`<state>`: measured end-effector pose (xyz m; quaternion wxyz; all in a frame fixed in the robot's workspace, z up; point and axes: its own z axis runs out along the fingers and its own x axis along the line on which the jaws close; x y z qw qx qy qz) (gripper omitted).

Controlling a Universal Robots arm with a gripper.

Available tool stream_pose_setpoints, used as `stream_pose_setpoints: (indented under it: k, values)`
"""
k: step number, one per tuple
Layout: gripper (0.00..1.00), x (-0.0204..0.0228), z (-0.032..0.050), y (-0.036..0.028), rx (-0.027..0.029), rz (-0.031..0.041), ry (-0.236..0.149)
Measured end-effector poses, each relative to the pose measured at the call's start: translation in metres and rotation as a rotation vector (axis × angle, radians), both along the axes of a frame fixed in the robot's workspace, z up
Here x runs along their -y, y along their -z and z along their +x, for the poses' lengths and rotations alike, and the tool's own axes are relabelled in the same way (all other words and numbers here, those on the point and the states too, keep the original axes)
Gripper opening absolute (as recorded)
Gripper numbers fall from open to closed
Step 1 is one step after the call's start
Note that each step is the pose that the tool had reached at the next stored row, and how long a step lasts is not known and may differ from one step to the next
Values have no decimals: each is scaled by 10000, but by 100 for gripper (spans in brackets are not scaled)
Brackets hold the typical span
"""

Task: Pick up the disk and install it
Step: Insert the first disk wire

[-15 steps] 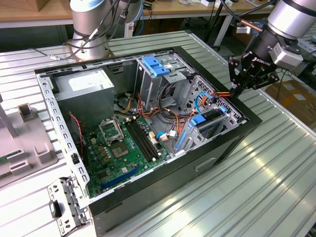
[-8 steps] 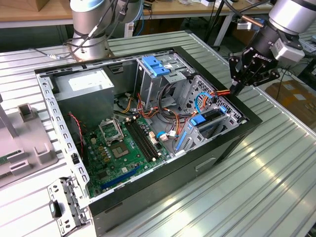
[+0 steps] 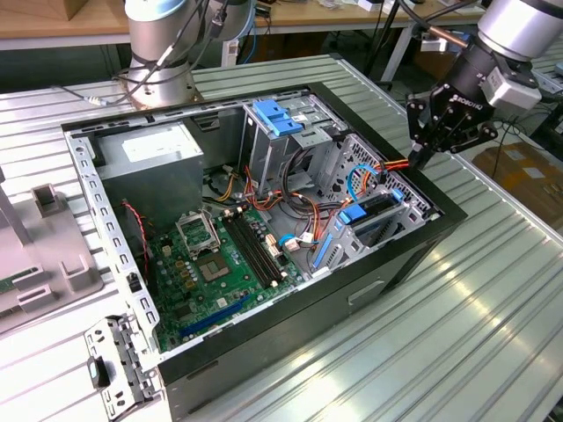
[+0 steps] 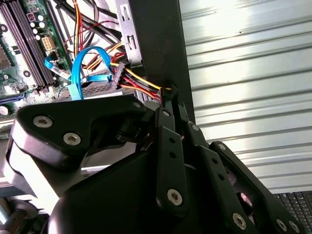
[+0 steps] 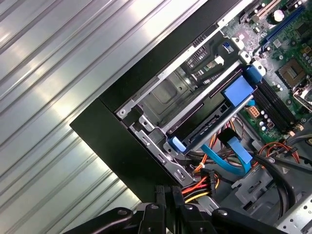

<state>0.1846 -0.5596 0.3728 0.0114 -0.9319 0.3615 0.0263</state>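
Note:
The disk [image 3: 376, 217] sits slotted in the drive cage at the front corner of the open computer case [image 3: 290, 343], with its blue side rail showing. In the first wrist view the disk [image 5: 210, 130] is seen edge-on between blue rail tabs. A blue data cable [image 5: 229, 158] runs to its end, and a red, yellow and black power cable [image 5: 204, 181] runs to my gripper. My gripper [image 3: 420, 158] hangs just above the case's wall on the exterior view's right. Its fingers [image 4: 168, 97] are closed on that power cable.
The grey power supply [image 3: 151, 154] fills the case's far corner, and the motherboard [image 3: 211, 264] lies on its floor. Blue latch pieces [image 3: 280, 119] top the upper drive cage. A removed bracket [image 3: 119, 369] lies on the ribbed metal table [image 3: 457, 334].

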Motion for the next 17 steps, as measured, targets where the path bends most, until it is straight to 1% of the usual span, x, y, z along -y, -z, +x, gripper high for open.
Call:
stream_pose_setpoints:
  k: [5,7,8,15,17]
  values:
    - [17,30,-135,3,0,2,-1]
    - [17,69,-233,5,1,3,-1]
    - [17,83,-266,7,1,3,-1]
    - [17,156,-500,20,2,5,0]
    - [17,199,-579,37,2,6,-1]
